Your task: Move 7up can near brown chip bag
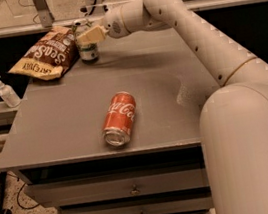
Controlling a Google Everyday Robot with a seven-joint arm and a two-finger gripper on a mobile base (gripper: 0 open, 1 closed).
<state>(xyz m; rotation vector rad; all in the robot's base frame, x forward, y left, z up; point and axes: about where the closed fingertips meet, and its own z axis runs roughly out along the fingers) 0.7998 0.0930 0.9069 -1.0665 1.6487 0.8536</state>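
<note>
Camera view: fingers (pixel 90 35) opening at the upright 7up can (pixel 88 51) near its top, just beside the brown chip bag (pixel 47 54).

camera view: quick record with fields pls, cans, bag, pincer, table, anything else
7up can: upright, far left part of the table, just right of the bag; cannot tell if they touch
bag: brown, lying flat at the far left corner
pincer: at the 7up can, opening at its upper part
coke can: on its side, front middle of the table, apart from everything else
table: grey top with drawers below
pump bottle: off the table, on a ledge to its left
</note>
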